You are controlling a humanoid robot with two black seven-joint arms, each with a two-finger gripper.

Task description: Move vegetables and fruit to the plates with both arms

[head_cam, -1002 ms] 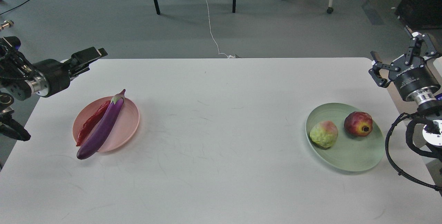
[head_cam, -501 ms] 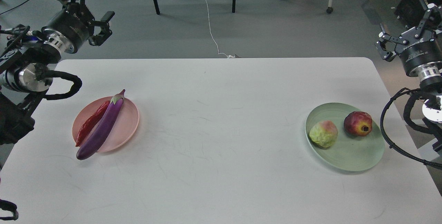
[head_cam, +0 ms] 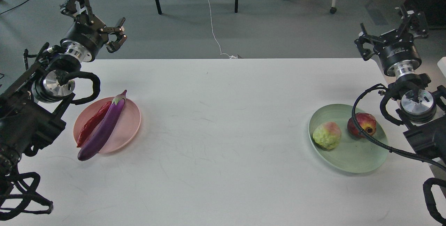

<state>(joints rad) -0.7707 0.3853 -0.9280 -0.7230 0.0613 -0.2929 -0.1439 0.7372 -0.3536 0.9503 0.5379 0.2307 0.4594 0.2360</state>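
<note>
On the white table's (head_cam: 223,132) left side, a pale pink round matte plate (head_cam: 130,123) carries a long glossy purple eggplant (head_cam: 102,128), its blunt end overhanging the rim, with a curved glossy red chili pepper (head_cam: 91,124) touching alongside. Over on the right, a pale green ringed plate (head_cam: 352,158) holds a bumpy yellow-green fruit with pink blush (head_cam: 326,135) near a dark red pomegranate (head_cam: 360,124). Both black claws, left gripper (head_cam: 97,18) and right gripper (head_cam: 392,29), hang spread wide and empty past the far edge.
</note>
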